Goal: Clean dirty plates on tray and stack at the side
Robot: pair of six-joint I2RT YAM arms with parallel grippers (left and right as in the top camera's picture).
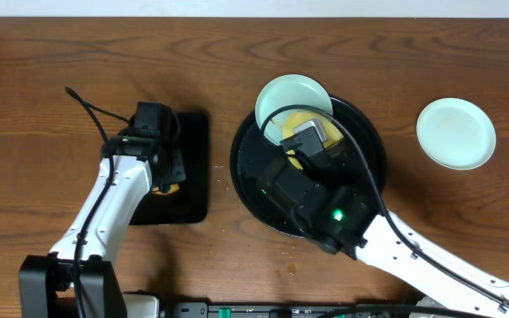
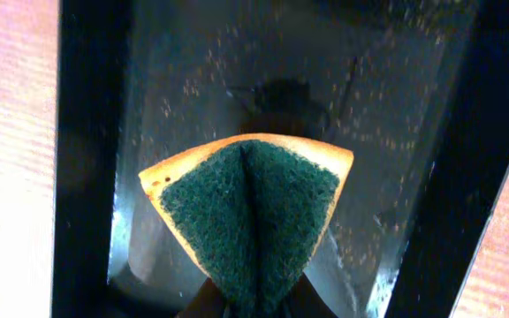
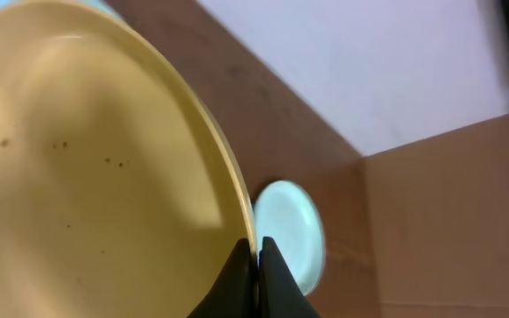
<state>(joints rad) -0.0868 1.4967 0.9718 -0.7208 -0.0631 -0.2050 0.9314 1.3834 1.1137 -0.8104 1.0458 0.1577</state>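
Observation:
On the round black tray (image 1: 368,132) my right gripper (image 1: 310,140) is shut on the rim of a pale yellow plate (image 1: 286,124). In the right wrist view that yellow plate (image 3: 95,177) stands tilted on edge, with small brown specks on its face, and the closed gripper (image 3: 256,258) pinches its rim. A mint-blue plate (image 1: 292,97) leans on the tray's far rim, just behind the yellow one. A second mint-blue plate (image 1: 455,132) lies flat on the table to the right and shows as the mint-blue plate (image 3: 292,231) behind the fingers. My left gripper (image 1: 165,177) is shut on a folded sponge.
A smaller rectangular black tray (image 1: 193,150) lies left of the round one, under the left gripper. The sponge (image 2: 250,212), green scourer over yellow foam, hangs folded above that wet, speckled rectangular tray (image 2: 396,106). A black cable (image 1: 91,110) runs left of the arm.

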